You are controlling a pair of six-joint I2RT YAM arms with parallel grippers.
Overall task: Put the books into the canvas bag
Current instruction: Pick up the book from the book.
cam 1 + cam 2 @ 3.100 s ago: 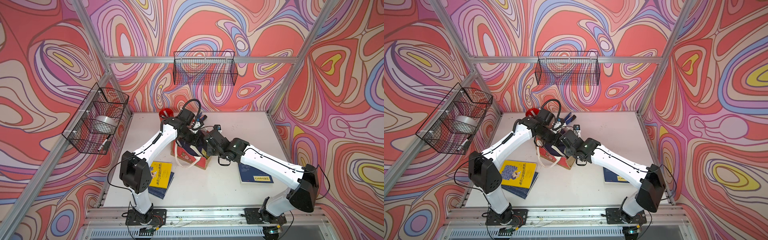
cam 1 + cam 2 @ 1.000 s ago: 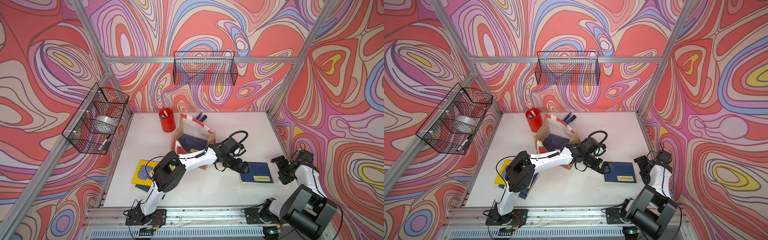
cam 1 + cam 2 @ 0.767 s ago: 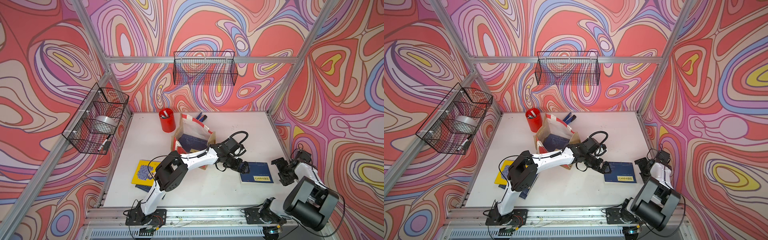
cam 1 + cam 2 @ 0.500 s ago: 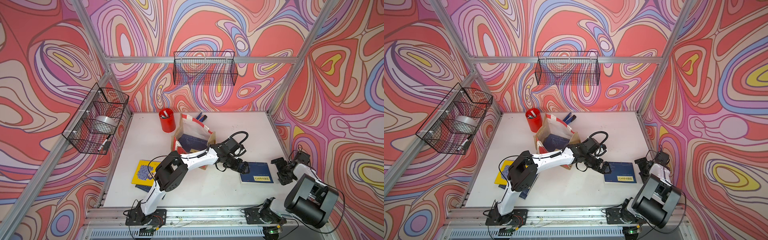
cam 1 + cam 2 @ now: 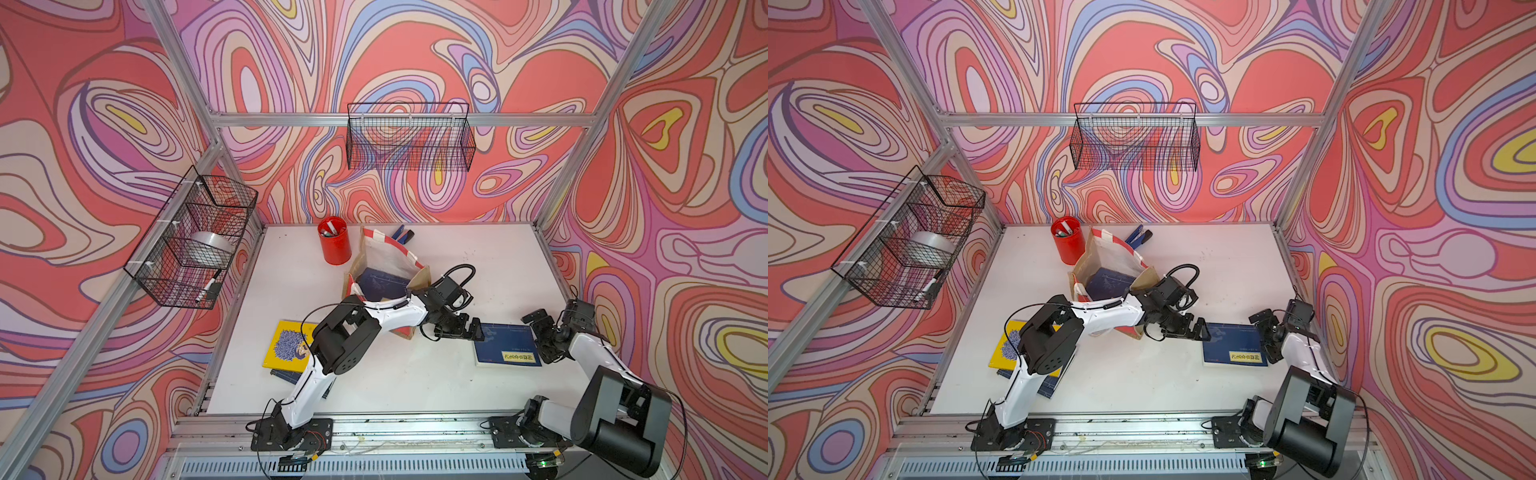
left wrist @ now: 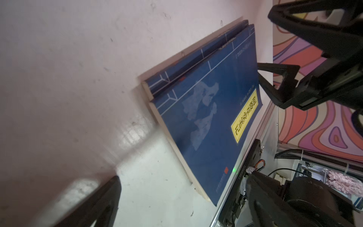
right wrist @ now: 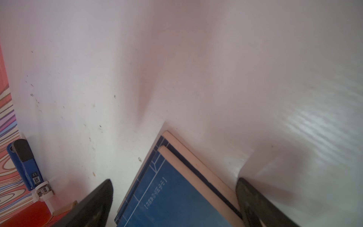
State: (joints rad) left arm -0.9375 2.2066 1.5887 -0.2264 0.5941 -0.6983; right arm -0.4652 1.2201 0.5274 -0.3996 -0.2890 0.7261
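– Yellow paperback (image 5: 291, 347), far left: it lies flat on the table (image 5: 415, 386), on top of a navy volume (image 5: 286, 375) of which only an edge shows. Both are outside the canvas bag (image 5: 384, 257). Noted?
– Noted. The bag stands open mid-table, with one navy book (image 5: 380, 282) already inside. Its cloth walls are soft and judged liable to fold if knocked.
– Left gripper (image 5: 461, 331)?
– Jaws spread wide, empty and low, at the bag-side edge of the navy pair (image 5: 505, 347). These are two thin paperbacks, stacked, the upper one slightly offset.
– Handling?
– Judged light and flexible, with smooth covers, lying flush on the table. There is no gap for a finger underneath. Best hold is at a free edge or corner, pinched across the thickness once it is tipped up. The risk is taking one book and not both.
– Right gripper (image 5: 542, 336)?
– Likewise wide open and empty, at the opposite edge of the pair. Its fingers (image 7: 94, 204) flank a corner. Contact cannot be confirmed.
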